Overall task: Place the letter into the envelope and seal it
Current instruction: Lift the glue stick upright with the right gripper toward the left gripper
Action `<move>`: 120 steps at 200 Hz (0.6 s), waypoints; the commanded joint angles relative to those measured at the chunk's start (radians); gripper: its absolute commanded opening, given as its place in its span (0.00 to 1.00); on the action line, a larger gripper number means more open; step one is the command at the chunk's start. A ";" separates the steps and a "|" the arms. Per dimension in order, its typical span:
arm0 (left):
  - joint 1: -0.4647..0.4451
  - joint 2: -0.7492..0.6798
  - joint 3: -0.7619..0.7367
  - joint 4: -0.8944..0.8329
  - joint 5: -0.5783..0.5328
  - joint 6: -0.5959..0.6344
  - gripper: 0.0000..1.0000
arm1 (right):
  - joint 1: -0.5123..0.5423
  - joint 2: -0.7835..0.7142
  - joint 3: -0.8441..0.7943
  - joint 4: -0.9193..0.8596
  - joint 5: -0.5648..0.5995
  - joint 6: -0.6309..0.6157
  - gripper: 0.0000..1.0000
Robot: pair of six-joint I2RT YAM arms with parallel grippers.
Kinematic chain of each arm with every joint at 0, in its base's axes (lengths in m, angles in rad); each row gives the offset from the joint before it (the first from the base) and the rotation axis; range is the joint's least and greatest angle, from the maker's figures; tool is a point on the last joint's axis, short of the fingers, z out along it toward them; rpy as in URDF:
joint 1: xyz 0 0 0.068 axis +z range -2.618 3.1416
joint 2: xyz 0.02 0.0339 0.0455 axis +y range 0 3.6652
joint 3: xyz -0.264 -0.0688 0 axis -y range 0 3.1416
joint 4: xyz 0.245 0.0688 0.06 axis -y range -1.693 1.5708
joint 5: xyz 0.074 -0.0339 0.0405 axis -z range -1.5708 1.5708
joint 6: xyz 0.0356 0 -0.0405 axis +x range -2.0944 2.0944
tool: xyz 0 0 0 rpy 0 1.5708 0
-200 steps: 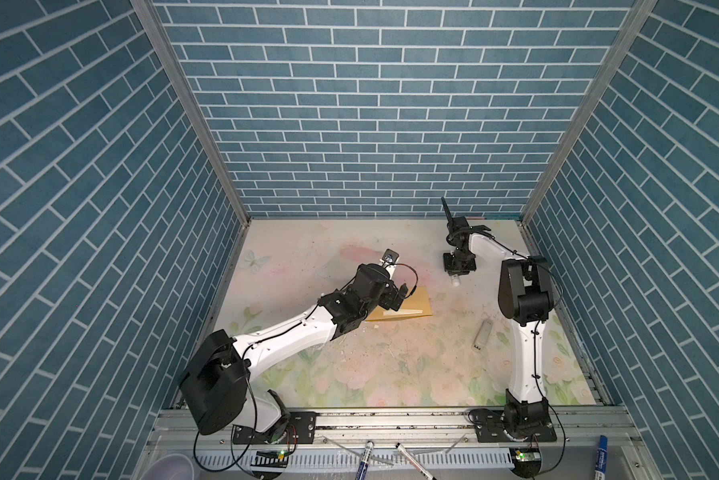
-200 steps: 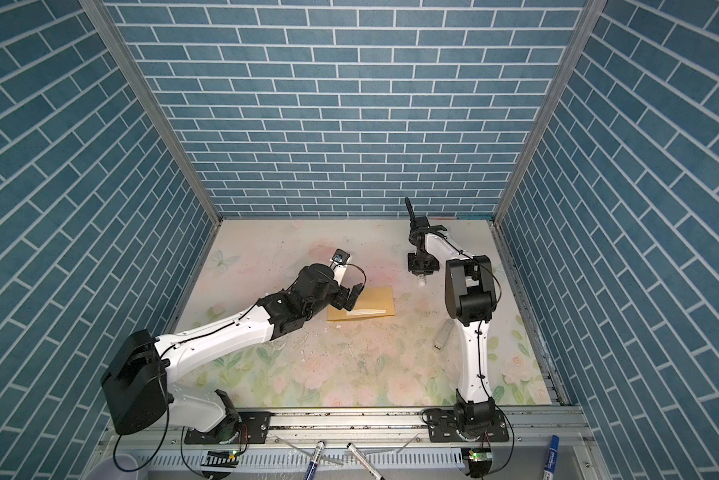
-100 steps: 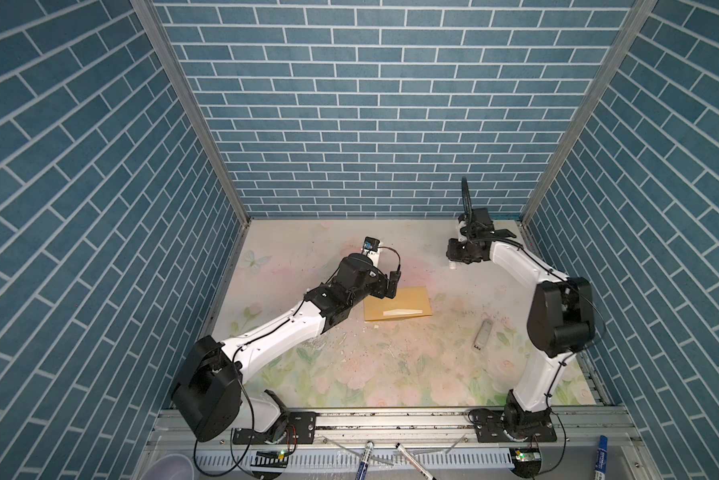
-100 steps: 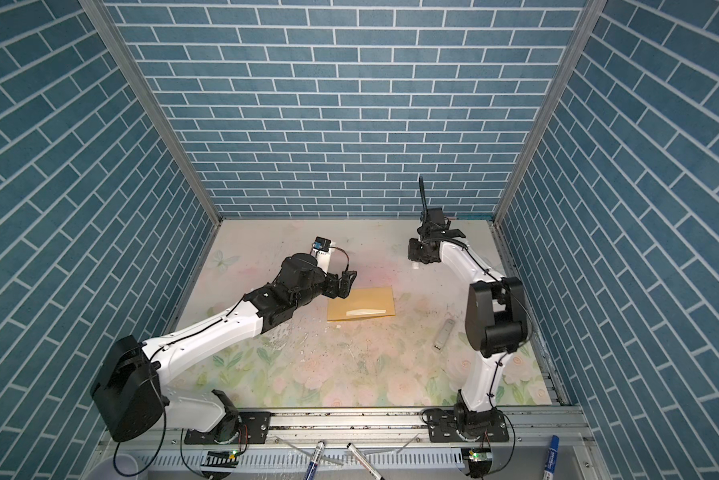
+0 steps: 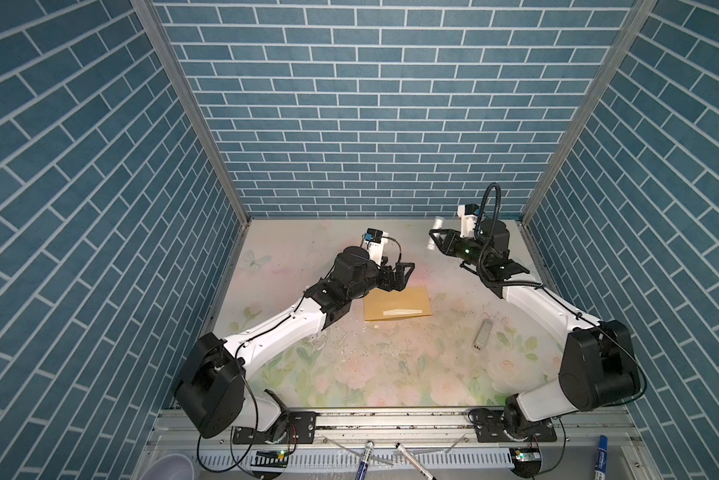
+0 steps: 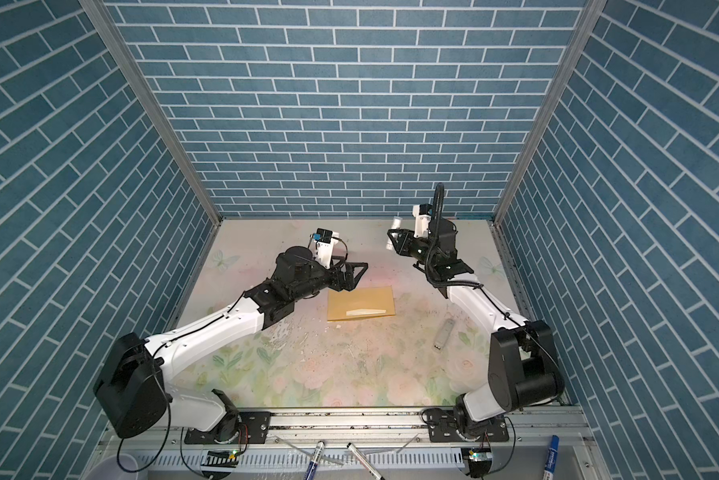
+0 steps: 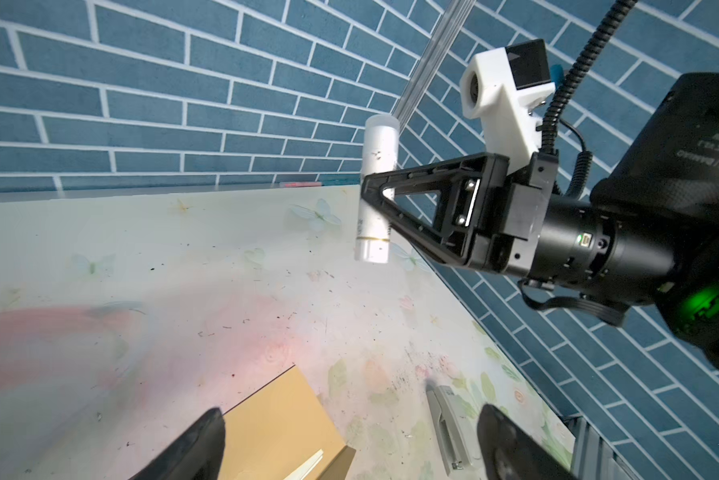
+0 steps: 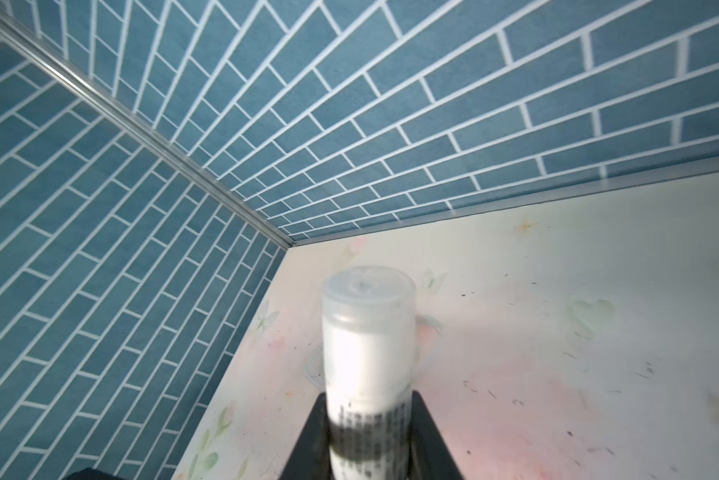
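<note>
The golden-tan envelope [image 5: 397, 303] [image 6: 359, 303] lies flat mid-table, also in the left wrist view [image 7: 274, 424]. A thin cream sliver [image 5: 401, 311] [image 7: 310, 463] shows on its near half; I cannot tell whether it is the letter, which is otherwise hidden. My left gripper [image 5: 405, 274] [image 6: 355, 274] [image 7: 349, 440] hangs open over the envelope's far left corner, holding nothing. My right gripper [image 5: 440, 239] [image 6: 398, 239] [image 8: 368, 415] is raised at the far right, shut on a white glue stick tube [image 5: 433, 237] [image 7: 376, 195] [image 8: 368, 332].
A grey stapler [image 5: 483, 334] [image 6: 444, 332] [image 7: 447, 428] lies on the table right of the envelope. Markers [image 5: 364, 457] and a blue pen [image 5: 601, 451] rest on the front rail, a cup [image 5: 170, 465] at front left. Brick walls close three sides.
The right gripper swung up and a little to the left, carrying the white tube. The left gripper rose off the envelope's left edge and shifted toward its far corner.
</note>
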 commanded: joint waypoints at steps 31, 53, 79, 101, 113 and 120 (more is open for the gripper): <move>0.006 0.036 0.039 0.030 0.030 0.011 0.91 | 0.100 -0.059 -0.033 0.157 -0.008 0.057 0.00; 0.014 0.037 0.038 0.014 0.005 0.009 0.88 | 0.129 -0.061 -0.041 0.179 -0.006 0.074 0.00; 0.042 0.030 0.018 0.043 0.013 -0.030 0.83 | 0.156 -0.059 -0.050 0.190 -0.004 0.083 0.00; 0.057 0.025 0.017 0.049 0.028 -0.034 0.79 | 0.172 -0.059 -0.058 0.191 0.001 0.084 0.00; 0.058 0.027 0.019 0.049 0.033 -0.035 0.78 | 0.181 -0.058 -0.061 0.193 0.005 0.085 0.00; 0.060 0.028 0.020 0.050 0.035 -0.034 0.77 | 0.187 -0.056 -0.062 0.194 0.005 0.085 0.00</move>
